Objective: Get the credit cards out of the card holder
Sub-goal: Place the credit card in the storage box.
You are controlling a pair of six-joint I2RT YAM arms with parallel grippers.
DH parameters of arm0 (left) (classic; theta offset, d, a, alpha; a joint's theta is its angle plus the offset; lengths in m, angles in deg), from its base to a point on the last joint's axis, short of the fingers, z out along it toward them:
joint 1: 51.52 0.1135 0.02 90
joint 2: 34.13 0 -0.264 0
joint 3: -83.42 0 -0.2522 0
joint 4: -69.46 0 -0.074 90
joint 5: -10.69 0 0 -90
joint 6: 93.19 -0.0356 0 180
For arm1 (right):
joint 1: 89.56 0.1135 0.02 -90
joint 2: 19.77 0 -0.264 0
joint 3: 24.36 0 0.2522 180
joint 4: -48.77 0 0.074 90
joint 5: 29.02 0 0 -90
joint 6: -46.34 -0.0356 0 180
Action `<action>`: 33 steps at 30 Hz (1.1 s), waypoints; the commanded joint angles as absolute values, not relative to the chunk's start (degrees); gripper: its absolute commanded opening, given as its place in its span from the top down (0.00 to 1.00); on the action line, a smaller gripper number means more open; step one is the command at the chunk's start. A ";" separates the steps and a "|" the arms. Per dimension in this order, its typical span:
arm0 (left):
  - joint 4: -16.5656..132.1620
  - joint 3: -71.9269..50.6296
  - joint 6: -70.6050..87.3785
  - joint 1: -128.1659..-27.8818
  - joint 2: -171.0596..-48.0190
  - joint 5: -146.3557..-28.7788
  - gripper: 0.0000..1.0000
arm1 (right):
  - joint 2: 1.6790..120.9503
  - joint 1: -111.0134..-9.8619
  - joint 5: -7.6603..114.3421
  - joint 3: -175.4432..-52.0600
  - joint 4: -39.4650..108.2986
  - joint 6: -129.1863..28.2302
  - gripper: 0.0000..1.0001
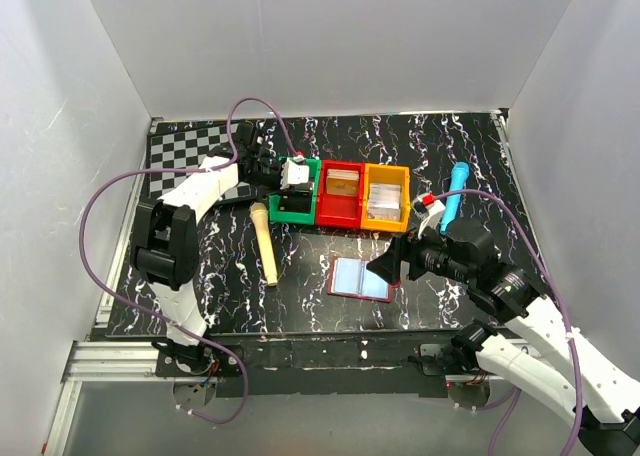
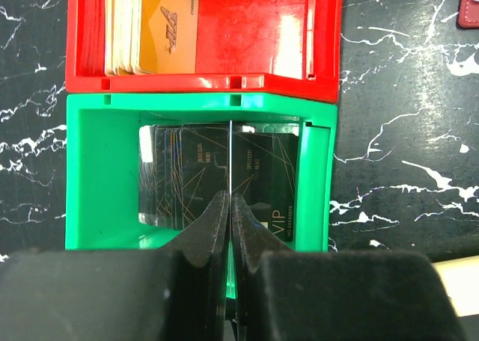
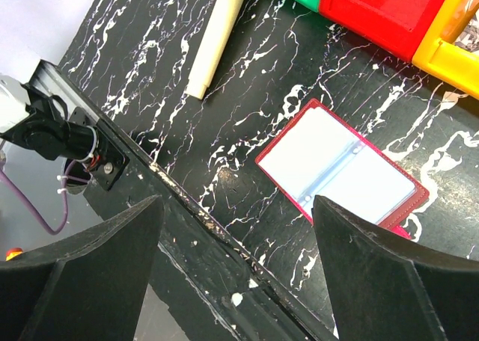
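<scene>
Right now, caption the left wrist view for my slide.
Left tool shut on an edge-on card over the green bin of black cards.

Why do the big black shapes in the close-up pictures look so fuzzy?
Left wrist view: the left fingers, shut on an edge-on card, sit too near the lens and blur, while the green bin stays sharp. Right wrist view: the open right fingers blur likewise, and the card holder has a soft sheen. Top external view: the light is even and things look fairly sharp.

I see a green bin [image 1: 293, 219], red bin [image 1: 338, 219] and yellow bin [image 1: 384, 222] in a row, a cream stick [image 1: 266, 246] left, a blue tube [image 1: 455, 191] right
</scene>
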State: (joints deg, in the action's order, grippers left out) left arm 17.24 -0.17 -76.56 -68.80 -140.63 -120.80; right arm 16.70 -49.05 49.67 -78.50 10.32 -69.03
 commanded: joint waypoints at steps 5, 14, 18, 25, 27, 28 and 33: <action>16.06 -1.52 -83.43 -68.93 -139.87 -125.71 1.00 | 16.71 -49.22 49.12 -77.93 13.48 -69.33 0.11; 15.09 -4.59 -84.76 -69.89 -140.13 -124.57 1.00 | 16.88 -49.22 49.03 -77.14 13.57 -69.15 0.11; 15.09 -5.21 -84.32 -70.42 -140.57 -123.87 1.00 | 16.71 -49.22 49.03 -76.97 13.66 -69.15 0.11; 14.74 -5.12 -83.44 -70.60 -141.71 -124.22 1.00 | 15.48 -49.22 49.64 -76.26 13.30 -69.06 0.10; 14.74 -5.21 -83.44 -70.60 -142.15 -124.13 1.00 | 15.48 -49.22 49.91 -76.35 13.13 -68.89 0.10; 14.74 -5.38 -83.44 -70.60 -142.41 -124.13 1.00 | 15.30 -49.22 49.99 -76.44 13.04 -68.89 0.10; 14.91 -5.56 -83.18 -70.60 -143.56 -123.96 1.00 | 15.30 -49.22 50.43 -76.53 12.60 -68.54 0.10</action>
